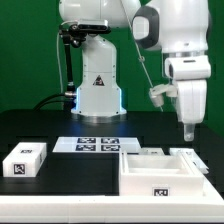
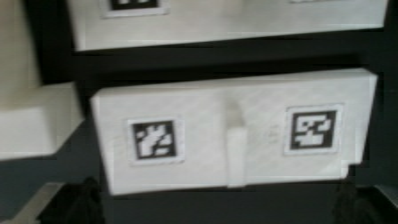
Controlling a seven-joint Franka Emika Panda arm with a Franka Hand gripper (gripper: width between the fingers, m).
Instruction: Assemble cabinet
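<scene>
The cabinet (image 1: 160, 172) is a large white box with a black-and-white tag on its front, at the front of the exterior view's right. A white tagged part (image 1: 192, 157) lies just behind it. My gripper (image 1: 188, 128) hangs above that part, not touching it. In the wrist view a white part (image 2: 231, 135) with two tags and a raised ridge between them lies below my gripper (image 2: 222, 205). The dark fingertips (image 2: 71, 202) stand far apart at the frame's edges with nothing between them. The gripper is open and empty.
A small white tagged block (image 1: 24, 158) lies at the exterior view's left. The marker board (image 1: 98, 144) lies flat at the centre, before the arm's base (image 1: 98, 92). In the wrist view another white tagged piece (image 2: 214, 22) lies beyond the two-tag part, on the black table (image 1: 70, 190).
</scene>
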